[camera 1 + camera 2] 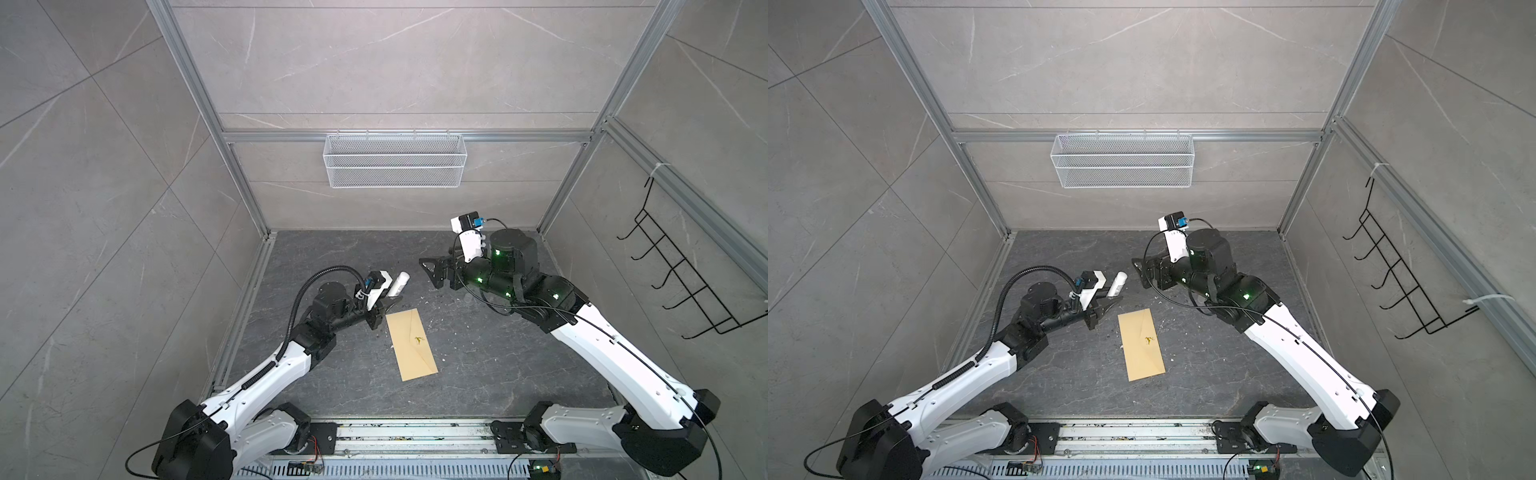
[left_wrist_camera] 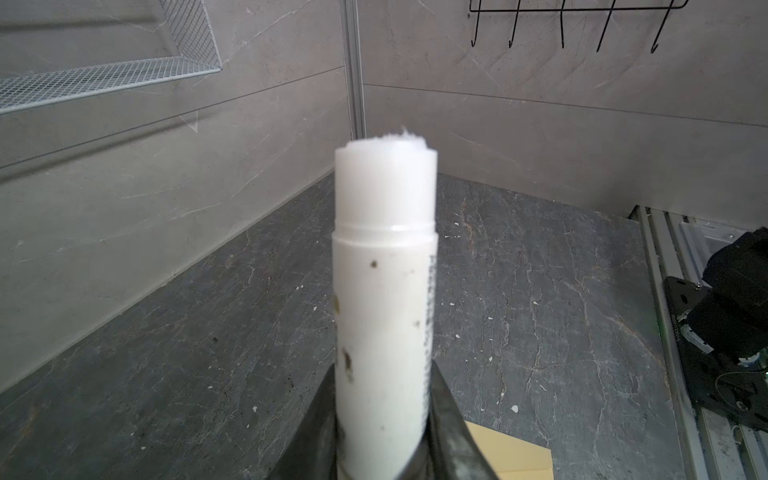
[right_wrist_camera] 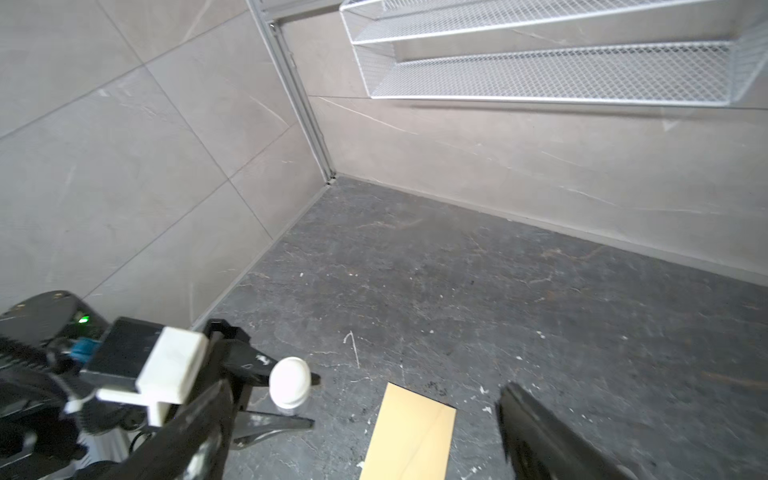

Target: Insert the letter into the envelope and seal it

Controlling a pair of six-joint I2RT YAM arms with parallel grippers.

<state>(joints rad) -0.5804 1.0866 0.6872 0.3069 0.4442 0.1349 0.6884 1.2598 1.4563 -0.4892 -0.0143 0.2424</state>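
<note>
Enclosure: pale grey marble-look wall panels [image 1: 395, 62] on three sides, thin white veins, set in aluminium frame posts [image 1: 245, 183]. White wire-mesh basket [image 1: 395, 160] hangs off the horizontal rail on the back wall, upper centre in both top views. Black wire hook rack [image 1: 685, 282] on the side wall at the right edge of frame. Bench [image 1: 353, 257] is dark grey veined stone, speckled with small white flecks. Slotted aluminium rail [image 1: 415, 432] along the bottom edge. Light even, soft.

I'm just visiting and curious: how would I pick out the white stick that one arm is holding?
On the dark stone floor a tan envelope lies flat. Just past its far end, the left claw grips the glue stick: the only white cylinder, held clear of the floor, uncapped.
</note>
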